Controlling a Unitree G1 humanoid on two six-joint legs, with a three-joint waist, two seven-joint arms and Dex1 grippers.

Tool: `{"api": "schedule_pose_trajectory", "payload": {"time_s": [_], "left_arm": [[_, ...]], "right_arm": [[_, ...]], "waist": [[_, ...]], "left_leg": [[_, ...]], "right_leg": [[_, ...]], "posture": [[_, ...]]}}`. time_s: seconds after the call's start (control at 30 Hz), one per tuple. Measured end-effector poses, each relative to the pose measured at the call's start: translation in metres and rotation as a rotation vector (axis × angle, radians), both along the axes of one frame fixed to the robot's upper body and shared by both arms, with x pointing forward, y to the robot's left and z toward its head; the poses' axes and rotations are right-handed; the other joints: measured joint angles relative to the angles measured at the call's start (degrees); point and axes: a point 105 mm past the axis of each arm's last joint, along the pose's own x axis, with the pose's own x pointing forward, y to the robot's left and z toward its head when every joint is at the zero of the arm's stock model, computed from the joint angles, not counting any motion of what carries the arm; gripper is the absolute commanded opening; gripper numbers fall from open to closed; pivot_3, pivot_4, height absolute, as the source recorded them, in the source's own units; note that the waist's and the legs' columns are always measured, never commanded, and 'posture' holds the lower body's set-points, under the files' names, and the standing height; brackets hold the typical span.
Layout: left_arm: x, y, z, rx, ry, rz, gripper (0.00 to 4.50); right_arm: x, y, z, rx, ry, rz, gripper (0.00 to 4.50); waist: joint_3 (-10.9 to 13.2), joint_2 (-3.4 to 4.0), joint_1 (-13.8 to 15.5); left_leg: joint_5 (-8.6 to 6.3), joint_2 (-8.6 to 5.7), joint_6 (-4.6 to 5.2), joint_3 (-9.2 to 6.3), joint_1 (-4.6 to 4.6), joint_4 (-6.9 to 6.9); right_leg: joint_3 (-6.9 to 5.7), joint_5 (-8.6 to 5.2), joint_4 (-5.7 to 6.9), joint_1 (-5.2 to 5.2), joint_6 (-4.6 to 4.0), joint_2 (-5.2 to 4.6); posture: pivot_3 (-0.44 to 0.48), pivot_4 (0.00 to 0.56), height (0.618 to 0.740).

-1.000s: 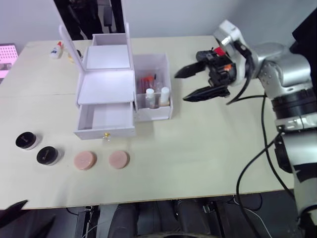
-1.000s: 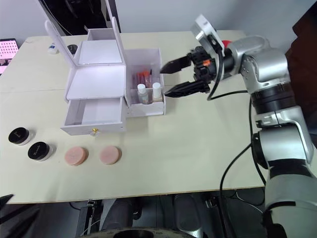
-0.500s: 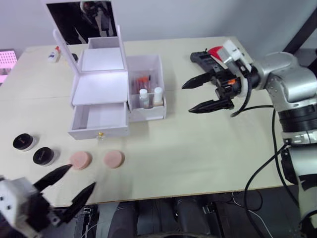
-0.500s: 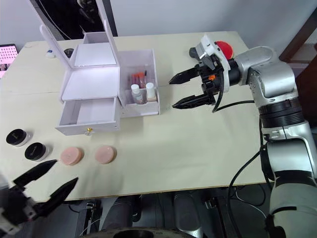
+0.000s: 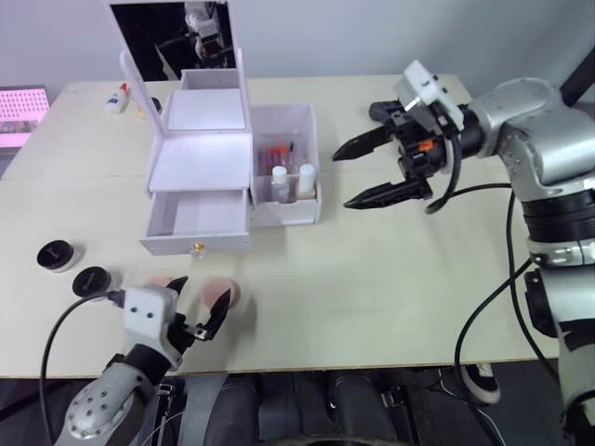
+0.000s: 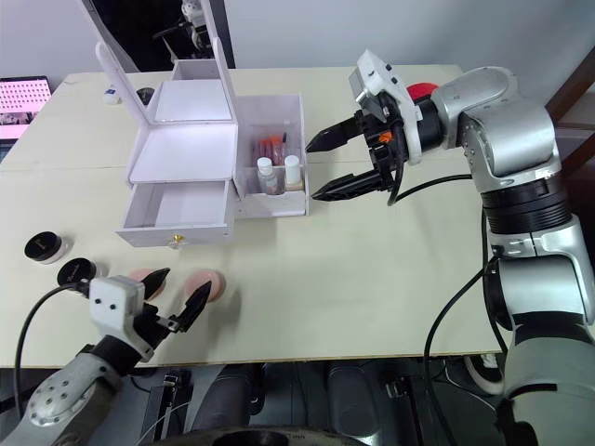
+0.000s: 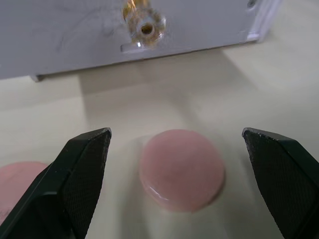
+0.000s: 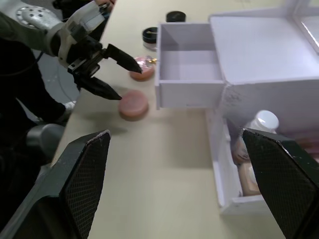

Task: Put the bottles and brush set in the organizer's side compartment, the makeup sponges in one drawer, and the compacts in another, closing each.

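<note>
White plastic makes up the organizer (image 5: 200, 186), which stands toward the far left of the pale table (image 5: 372, 269) with its mirrored lid (image 5: 177, 42) raised and its lower drawer (image 5: 197, 223) pulled out, a small gold knob (image 7: 144, 25) on the drawer front. Its side compartment (image 6: 274, 172) on the right already holds two white-capped bottles (image 6: 279, 175) and the red-handled brush set (image 6: 272, 146) behind them. Two pink makeup sponges lie on the table just in front of the open drawer: the right sponge (image 7: 182, 169) sits between the spread fingers of the left gripper (image 6: 172, 297), which hovers over it with its jaws wide apart and nothing held, while the left sponge (image 7: 20, 181) lies just beside one finger (image 7: 75, 189). Two black compacts (image 5: 72, 268) rest further left, near the table's left edge and apart from the sponges. The right gripper (image 5: 376, 172) hangs in the air to the right of the side compartment, its fingers spread wide and empty, pointing toward the organizer without touching it. At the far left corner lie a small white bottle with a red tip (image 5: 117, 95) and a pink object (image 5: 20, 116); a red round thing (image 6: 420, 91) sits behind the right arm.
</note>
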Motion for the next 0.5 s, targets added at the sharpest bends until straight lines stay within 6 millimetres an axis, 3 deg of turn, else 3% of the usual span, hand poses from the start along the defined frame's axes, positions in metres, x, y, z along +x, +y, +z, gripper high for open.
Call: {"api": "schedule_pose_trajectory", "payload": {"time_s": [0.2, 0.5], "left_arm": [[0.008, -0.014, -0.012, 0.034, 0.087, -0.022, 4.44], [0.002, -0.010, -0.023, 0.053, 0.167, 0.032, 4.44]], "right_arm": [[-0.001, 0.004, 0.006, 0.002, -0.016, 0.010, 4.50], [0.001, 0.004, 0.006, -0.002, -0.023, -0.001, 4.50]], "waist": [[0.00, 0.00, 0.09], [0.00, -0.01, 0.06]], "left_leg": [[0.00, 0.02, 0.00, -0.01, 0.00, 0.00], [0.00, 0.03, 0.00, -0.01, 0.00, 0.01]], "right_leg": [[-0.01, 0.01, 0.01, 0.01, -0.01, 0.02], [-0.01, 0.01, 0.00, 0.01, -0.01, 0.02]], "posture": [[0.000, 0.150, 0.740], [0.000, 0.150, 0.740]]}}
